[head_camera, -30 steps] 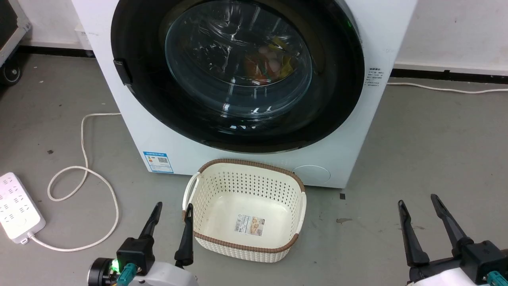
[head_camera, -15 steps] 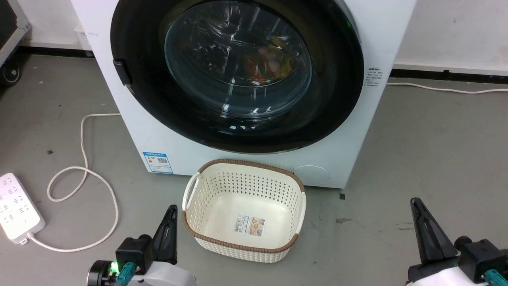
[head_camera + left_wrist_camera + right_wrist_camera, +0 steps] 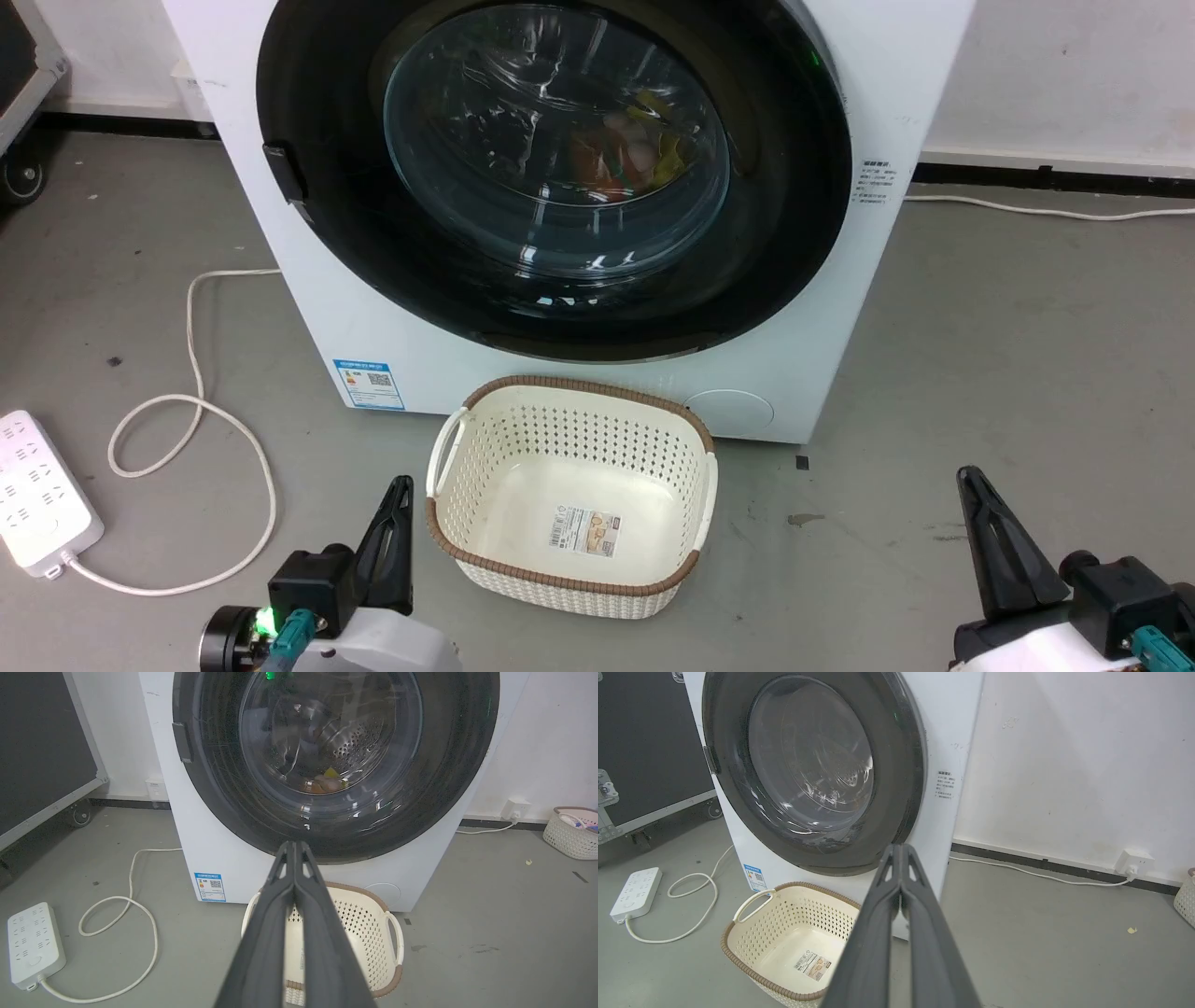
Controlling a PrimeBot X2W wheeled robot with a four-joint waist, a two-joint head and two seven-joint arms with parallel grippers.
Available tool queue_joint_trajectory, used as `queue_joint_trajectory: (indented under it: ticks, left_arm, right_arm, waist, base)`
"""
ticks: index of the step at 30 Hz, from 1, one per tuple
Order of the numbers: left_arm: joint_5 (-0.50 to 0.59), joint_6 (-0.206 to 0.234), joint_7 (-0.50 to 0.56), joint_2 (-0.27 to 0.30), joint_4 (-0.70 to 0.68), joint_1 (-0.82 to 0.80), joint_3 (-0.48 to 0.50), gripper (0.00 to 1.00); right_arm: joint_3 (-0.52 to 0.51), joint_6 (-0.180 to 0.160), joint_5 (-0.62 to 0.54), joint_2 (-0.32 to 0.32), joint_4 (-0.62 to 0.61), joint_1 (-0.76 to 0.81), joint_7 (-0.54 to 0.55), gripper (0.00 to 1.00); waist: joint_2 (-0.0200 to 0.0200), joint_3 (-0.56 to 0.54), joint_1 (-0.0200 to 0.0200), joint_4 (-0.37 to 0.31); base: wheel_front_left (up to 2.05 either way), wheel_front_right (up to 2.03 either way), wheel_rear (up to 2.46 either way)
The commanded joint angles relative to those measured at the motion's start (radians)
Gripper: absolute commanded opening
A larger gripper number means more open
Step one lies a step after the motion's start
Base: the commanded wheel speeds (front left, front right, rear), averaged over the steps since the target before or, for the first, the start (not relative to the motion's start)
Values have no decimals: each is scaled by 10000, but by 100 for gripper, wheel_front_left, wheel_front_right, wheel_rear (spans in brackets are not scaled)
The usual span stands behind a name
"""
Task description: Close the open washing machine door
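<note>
Floor: plain grey concrete [image 3: 1008, 355] with a white wall [image 3: 1064, 765] behind, pretty bare setup tbh
Washing machine: white front-loader [image 3: 373, 345] standing on the floor against the wall, blue sticker [image 3: 369, 384] low on its front
Washing machine door: big round door with a glossy black rim [image 3: 784, 233]; it looks to be lying flat against the machine's front, and you can see some coloured laundry [image 3: 625, 149] through the glass window [image 3: 551, 140]
Door latch: small dark tab [image 3: 283, 173] on the rim's left edge in the head view
Basket: cream perforated basket with a brown rim [image 3: 560, 581] on the floor right in front of the machine, only a paper label [image 3: 585, 531] in its bottom
Left gripper: low at the basket's near left corner [image 3: 401, 485], just beside it, fingers [image 3: 280, 933] pressed tight together with nothing between them
Right gripper: over bare floor well to the right of the basket [image 3: 971, 481], fingers [image 3: 924, 933] also clamped together on nothing
Power strip: white one [image 3: 42, 504] far left on the floor, its cable [image 3: 190, 327] looping toward the machine
Other stuff: black flight case on casters [image 3: 42, 742] left of the machine, wall socket [image 3: 1134, 861] and a second basket [image 3: 572, 833] off to the right
</note>
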Motion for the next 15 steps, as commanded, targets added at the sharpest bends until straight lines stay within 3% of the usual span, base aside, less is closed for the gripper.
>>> queue_joint_trajectory:
  ticks: [1,15]
  left_arm:
    - [94,46,51,-3,-75,60,45,0]
    - [241,79,337,-11,-315,95,145,0]
  right_arm:
    - [16,-1,-2,9,-18,-83,52,0]
    - [99,-2,-3,14,-28,-149,340,0]
  waist:
    - [0,-2,0,-3]
    - [0,-29,0,-46]
  base:
    - [0,0,0]
    - [0,0,0]
